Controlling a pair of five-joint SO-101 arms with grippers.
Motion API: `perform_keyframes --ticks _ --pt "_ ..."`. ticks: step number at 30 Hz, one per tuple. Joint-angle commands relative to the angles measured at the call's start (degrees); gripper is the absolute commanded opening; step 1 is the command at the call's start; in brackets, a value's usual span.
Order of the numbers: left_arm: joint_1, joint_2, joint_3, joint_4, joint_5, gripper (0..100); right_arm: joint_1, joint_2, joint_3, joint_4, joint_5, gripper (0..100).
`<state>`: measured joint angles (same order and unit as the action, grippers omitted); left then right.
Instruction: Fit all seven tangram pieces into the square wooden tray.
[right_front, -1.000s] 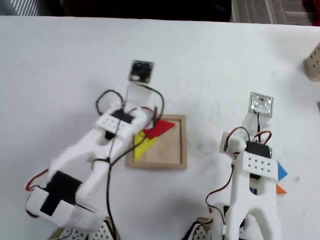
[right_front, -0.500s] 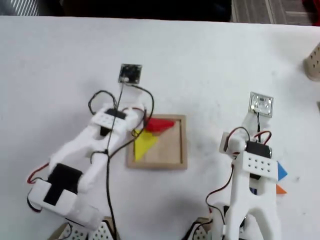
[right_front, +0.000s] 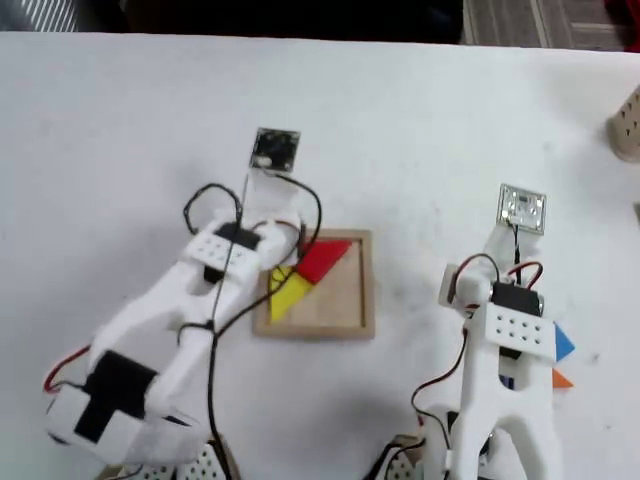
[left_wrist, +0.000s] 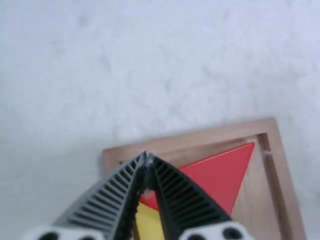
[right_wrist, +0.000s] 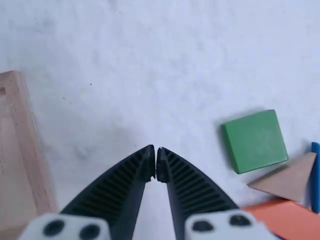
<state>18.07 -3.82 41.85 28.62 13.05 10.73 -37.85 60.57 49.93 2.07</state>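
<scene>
The square wooden tray (right_front: 352, 318) lies at the table's middle. Inside it, a red triangle (right_front: 324, 258) sits at the far side, with a yellow triangle (right_front: 288, 293) just nearer. My left gripper (left_wrist: 147, 160) is shut with nothing in it, its tips over the tray's corner at the edge of the red triangle (left_wrist: 216, 172) and above the yellow one (left_wrist: 148, 223). My right gripper (right_wrist: 155, 154) is shut and empty over bare table, right of the tray's rim (right_wrist: 22, 145). Beside it lie a green square (right_wrist: 255, 141), a tan triangle (right_wrist: 286, 180), an orange piece (right_wrist: 274, 218) and a blue piece (right_wrist: 316, 175).
The left arm (right_front: 190, 300) covers the tray's left rim in the high view. Blue (right_front: 565, 343) and orange (right_front: 562, 379) pieces peek out beside the right arm (right_front: 510, 350). A pegged wooden block (right_front: 627, 125) stands at the far right edge. The far half of the table is open.
The left arm swung left, then back right over the tray. The red triangle turned under its tips and the yellow one shifted slightly. The right arm kept still.
</scene>
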Motion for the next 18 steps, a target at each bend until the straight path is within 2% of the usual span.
perform_keyframes --ticks 1,10,15,18 --pt "0.6 -6.1 2.3 0.4 -0.4 2 0.2 -1.7 -0.3 -1.1 0.8 1.8" --pt "6.0 -7.5 9.4 -0.1 -0.5 2 0.2 -1.7 -0.3 -1.1 0.8 1.8" --pt "5.1 -6.1 9.3 -6.0 -0.1 2 0.2 -1.7 -0.3 -1.1 0.8 1.8" --pt "5.4 -2.2 6.6 -6.2 -0.1 2 0.3 -1.7 -0.3 -1.1 0.8 1.8"
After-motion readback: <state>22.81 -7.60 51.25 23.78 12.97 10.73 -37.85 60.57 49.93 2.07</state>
